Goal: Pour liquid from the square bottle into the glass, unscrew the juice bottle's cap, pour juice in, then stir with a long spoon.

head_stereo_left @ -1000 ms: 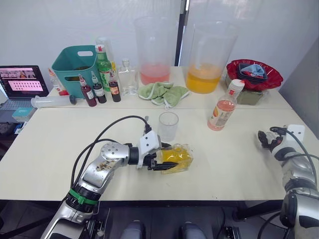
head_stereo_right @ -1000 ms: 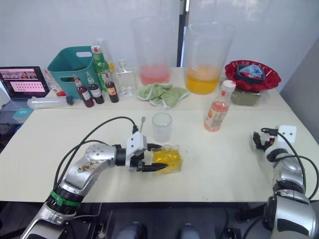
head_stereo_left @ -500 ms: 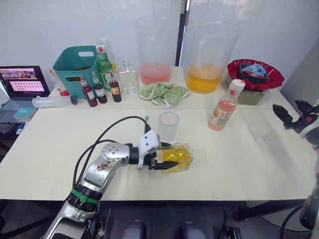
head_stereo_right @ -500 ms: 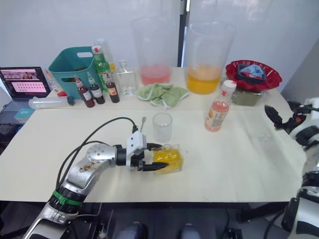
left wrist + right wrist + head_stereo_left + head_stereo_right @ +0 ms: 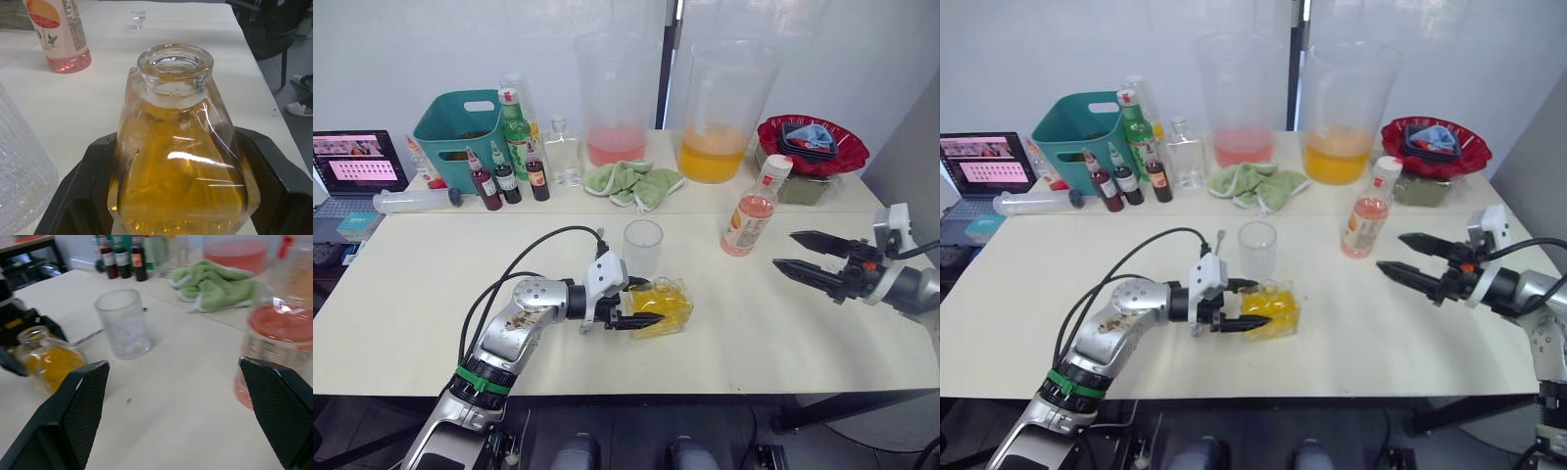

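The left pincer (image 5: 641,315) grips the open square bottle (image 5: 663,307) on the worktop (image 5: 431,284), glass (image 5: 643,249) just beyond it, while the right pincer (image 5: 809,254), spread wide, points past the juice bottle (image 5: 754,210), which a clumsy reach could topple.

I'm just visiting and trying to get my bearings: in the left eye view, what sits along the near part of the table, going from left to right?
Left pincer → square bottle of yellow liquid, held upright in that pincer → juice bottle standing upright → right pincer, open over the table.
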You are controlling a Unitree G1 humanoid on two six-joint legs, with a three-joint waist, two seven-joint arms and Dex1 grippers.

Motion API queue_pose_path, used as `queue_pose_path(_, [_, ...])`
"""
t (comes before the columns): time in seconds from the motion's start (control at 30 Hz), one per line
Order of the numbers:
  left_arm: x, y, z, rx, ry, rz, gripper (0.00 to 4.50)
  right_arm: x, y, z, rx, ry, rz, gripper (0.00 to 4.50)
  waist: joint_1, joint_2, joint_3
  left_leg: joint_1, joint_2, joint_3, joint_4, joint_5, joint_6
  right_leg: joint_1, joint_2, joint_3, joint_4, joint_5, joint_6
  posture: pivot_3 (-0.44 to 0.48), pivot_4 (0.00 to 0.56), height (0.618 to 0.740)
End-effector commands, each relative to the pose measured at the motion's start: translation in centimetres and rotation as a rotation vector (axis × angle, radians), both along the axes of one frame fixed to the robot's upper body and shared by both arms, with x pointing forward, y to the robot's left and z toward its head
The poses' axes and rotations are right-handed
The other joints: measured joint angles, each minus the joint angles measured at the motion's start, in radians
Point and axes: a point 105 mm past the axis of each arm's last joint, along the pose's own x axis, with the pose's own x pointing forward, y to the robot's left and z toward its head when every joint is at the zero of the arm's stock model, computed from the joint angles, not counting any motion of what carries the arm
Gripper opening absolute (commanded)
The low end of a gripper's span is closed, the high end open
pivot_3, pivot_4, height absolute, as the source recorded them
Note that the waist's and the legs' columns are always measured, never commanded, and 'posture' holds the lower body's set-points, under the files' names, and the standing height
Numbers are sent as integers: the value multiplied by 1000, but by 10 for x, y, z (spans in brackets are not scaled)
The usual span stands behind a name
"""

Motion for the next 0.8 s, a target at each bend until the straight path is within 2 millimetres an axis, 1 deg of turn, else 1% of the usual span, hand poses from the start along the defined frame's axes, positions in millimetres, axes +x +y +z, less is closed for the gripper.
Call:
queue_pose_path(0.03, [-5,2,35,-35,-113,-14,2767,-7,30,4,-31,-13,134,4466,-3,0,0,0,0,0,0,0,0,0,0,0,0,0,0,0,150,740])
queue_pose_path(0.13, [-10,8,41,-20,-123,-4,2767,-6,42,9,-33,-31,179,4466,-2,0,1,-1,0,0,0,0,0,-1,0,0,0,0,0,0,150,740])
queue_pose_path(0.2, [-14,16,46,-15,-111,6,2767,-6,48,10,-28,-16,207,4466,0,0,1,-2,0,0,0,0,0,-2,0,0,0,0,0,0,150,740])
queue_pose_path(0.33, [-21,34,53,2,-91,21,2767,-4,52,9,-47,-11,235,4466,2,0,1,-2,0,-1,0,-1,1,-2,0,-1,0,0,0,0,150,740])
queue_pose_path(0.4, [-20,54,60,20,-91,68,2767,-2,54,9,-52,-7,259,4466,2,-1,2,-3,0,-1,0,-1,1,-3,0,-1,0,0,0,0,150,740])
queue_pose_path(0.47, [-20,70,64,45,-93,102,2767,-1,57,8,-58,-1,279,4466,0,-1,3,-3,0,-1,0,-1,1,-3,0,-1,-1,0,0,0,150,740])
queue_pose_path(0.63, [-21,101,79,46,-105,197,2767,2,59,7,-71,7,311,4466,-1,-1,4,-3,0,-1,0,-1,1,-4,0,-1,0,0,0,0,150,740])
queue_pose_path(0.8, [-13,131,94,46,-135,337,2767,2,60,7,-82,14,331,4466,3,-3,6,-4,0,-1,0,-1,1,-4,0,-1,-1,0,0,0,150,740])
